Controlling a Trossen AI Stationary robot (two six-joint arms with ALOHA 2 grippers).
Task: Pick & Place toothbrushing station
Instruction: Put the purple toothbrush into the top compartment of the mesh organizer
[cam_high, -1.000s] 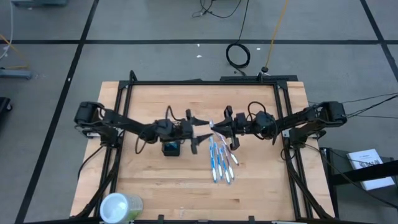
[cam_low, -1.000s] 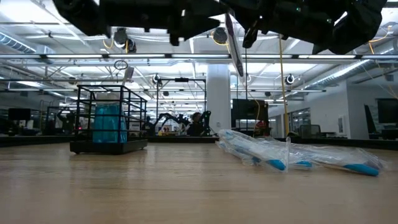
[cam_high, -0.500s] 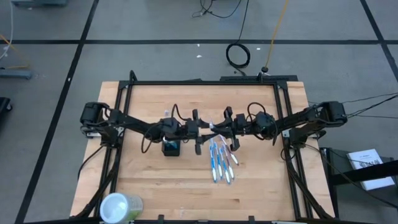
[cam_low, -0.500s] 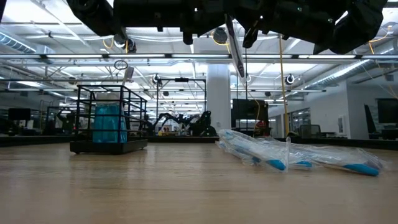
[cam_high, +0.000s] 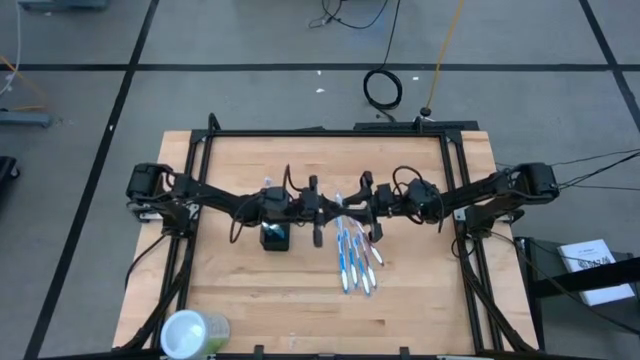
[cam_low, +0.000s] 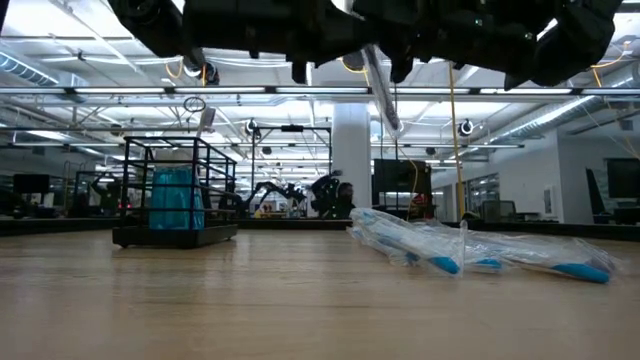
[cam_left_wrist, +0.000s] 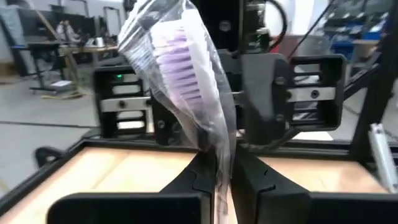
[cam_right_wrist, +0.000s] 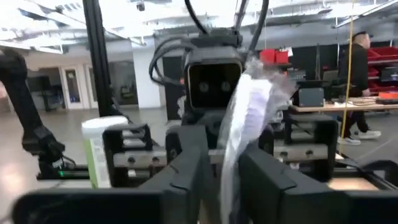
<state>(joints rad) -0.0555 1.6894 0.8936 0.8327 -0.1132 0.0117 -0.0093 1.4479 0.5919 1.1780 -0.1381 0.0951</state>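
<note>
Facing each other above the middle of the tabletop (cam_high: 250, 290), our two tools meet over a single wrapped toothbrush (cam_left_wrist: 186, 81). We see the left tool (cam_left_wrist: 224, 180) clamped shut on the neck of that toothbrush, its dark fingers (cam_left_wrist: 199, 177) pressing the clear wrapper from both sides, with the purple bristle head standing up beyond them. Our right tool (cam_right_wrist: 224, 165) sits just across from it with the same wrapped brush between its fingers (cam_right_wrist: 186, 168); whether it presses the wrapper or stands slightly apart from it we cannot tell. In the low view the toothbrush (cam_low: 380, 85) hangs tilted beneath both tools, well clear of the wood.

Just beside the left tool, on its near side in the overhead view, stands the black mesh holder (cam_high: 276, 237), upright, with something blue inside it. Below and near the right tool lie the other packaged toothbrushes (cam_high: 353, 258), spread in a loose fan on the wood. A pale green round container (cam_high: 194, 332) sits well apart from both tools at the tabletop's near left corner.
</note>
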